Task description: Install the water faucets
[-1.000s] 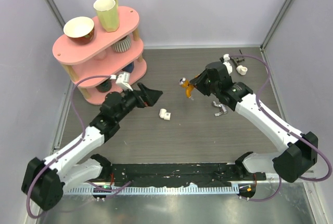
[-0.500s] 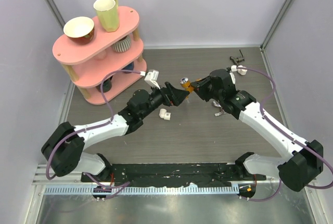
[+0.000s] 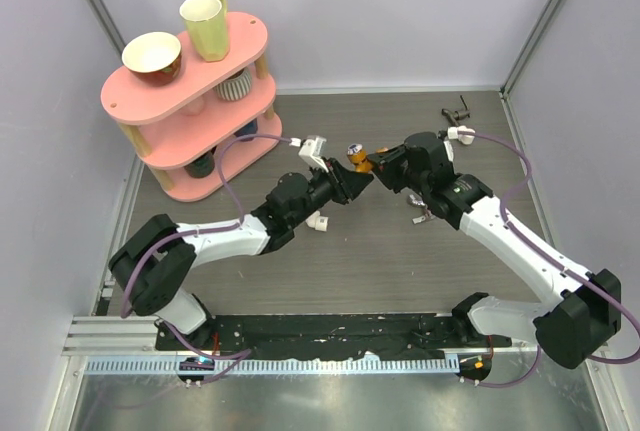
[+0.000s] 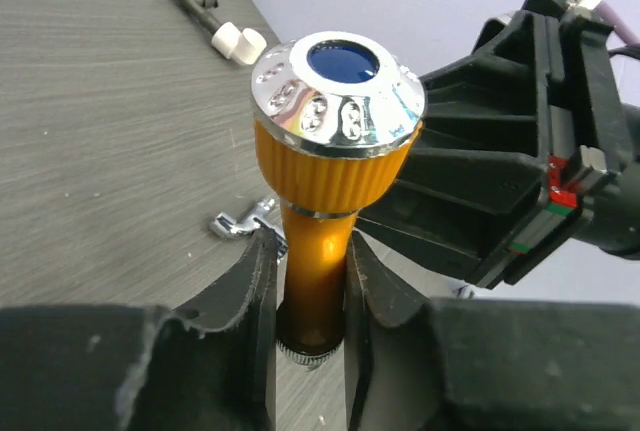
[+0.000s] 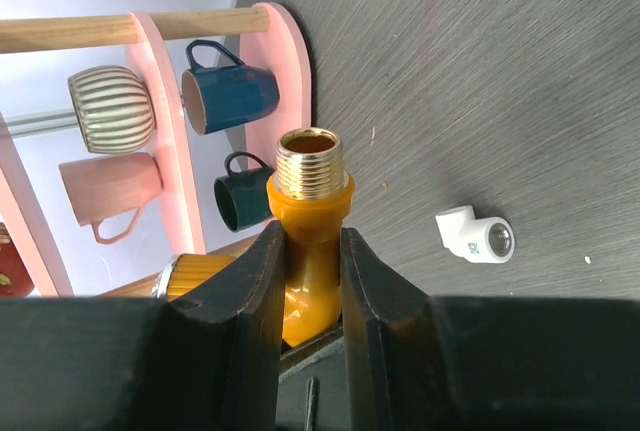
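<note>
I have the left gripper [image 4: 311, 286] and right gripper [image 5: 312, 276] both clamped on the orange tap [image 4: 332, 166] above the worktop's [image 3: 390, 266] middle. The white fitting [image 3: 318, 220] lies near, ungripped.

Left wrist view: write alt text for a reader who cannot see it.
An orange tap with a silvery, blue-centred knob stands clamped in the left gripper, the right gripper meeting it from the right. Grey table behind.

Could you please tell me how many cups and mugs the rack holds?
5: yellow mug on top; striped cup and pink mug on the middle tier; blue mug and green mug on the bottom; others may be hidden.
</note>
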You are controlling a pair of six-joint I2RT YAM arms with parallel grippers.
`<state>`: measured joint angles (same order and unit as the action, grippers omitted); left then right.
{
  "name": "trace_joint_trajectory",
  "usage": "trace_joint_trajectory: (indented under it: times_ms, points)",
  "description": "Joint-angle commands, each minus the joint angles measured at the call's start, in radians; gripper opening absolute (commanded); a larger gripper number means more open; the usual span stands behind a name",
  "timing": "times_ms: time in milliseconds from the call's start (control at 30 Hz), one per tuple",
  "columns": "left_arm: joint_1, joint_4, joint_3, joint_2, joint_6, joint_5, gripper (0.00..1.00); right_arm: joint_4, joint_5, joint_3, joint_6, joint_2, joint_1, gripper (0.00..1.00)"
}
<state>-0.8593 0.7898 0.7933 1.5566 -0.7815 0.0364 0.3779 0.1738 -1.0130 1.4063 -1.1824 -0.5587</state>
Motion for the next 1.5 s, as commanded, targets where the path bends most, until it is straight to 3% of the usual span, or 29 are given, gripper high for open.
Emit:
trace_joint_trajectory:
  times_ms: [0,33,67,133,233,333,467,533,767,1100,1467]
  points:
    - [-0.003,0.106,0.038,0.002,0.019,0.025,0.08,-0.074,0.003,-0.003,0.01,0.035,0.0,0.04]
    - [-0.001,0.103,0.037,-0.012,0.018,0.029,0.04,-0.08,0.006,0.001,0.0,0.036,0.002,0.08]
    - [-0.001,0.095,0.035,-0.024,0.018,0.037,0.0,-0.086,0.007,0.007,-0.015,0.044,0.003,0.21]
    - [0.018,0.062,0.026,-0.044,-0.008,0.042,0.0,-0.115,0.0,0.022,-0.078,0.056,0.016,0.35]
    - [0.089,-0.027,0.014,-0.095,-0.114,0.014,0.0,-0.154,-0.031,0.028,-0.219,0.072,0.045,0.7]
    - [0.181,-0.043,-0.025,-0.144,-0.22,-0.085,0.0,-0.197,-0.117,0.027,-0.412,0.078,0.08,0.89]
    - [0.295,-0.147,-0.028,-0.213,-0.307,-0.249,0.0,-0.321,-0.311,0.059,-0.657,0.096,0.153,0.91]
    - [0.351,-0.152,-0.028,-0.246,-0.332,-0.373,0.0,-0.436,-0.485,0.086,-0.77,0.104,0.183,0.91]
    - [0.44,-0.186,0.029,-0.285,-0.423,-0.729,0.0,-0.592,-0.81,0.047,-0.963,0.063,0.197,0.91]
    - [0.454,-0.17,0.093,-0.302,-0.473,-0.923,0.0,-0.755,-1.109,-0.045,-0.913,-0.062,0.195,0.89]
    - [0.454,-0.083,0.115,-0.268,-0.548,-0.992,0.0,-0.922,-1.209,-0.058,-0.764,-0.12,0.16,0.68]
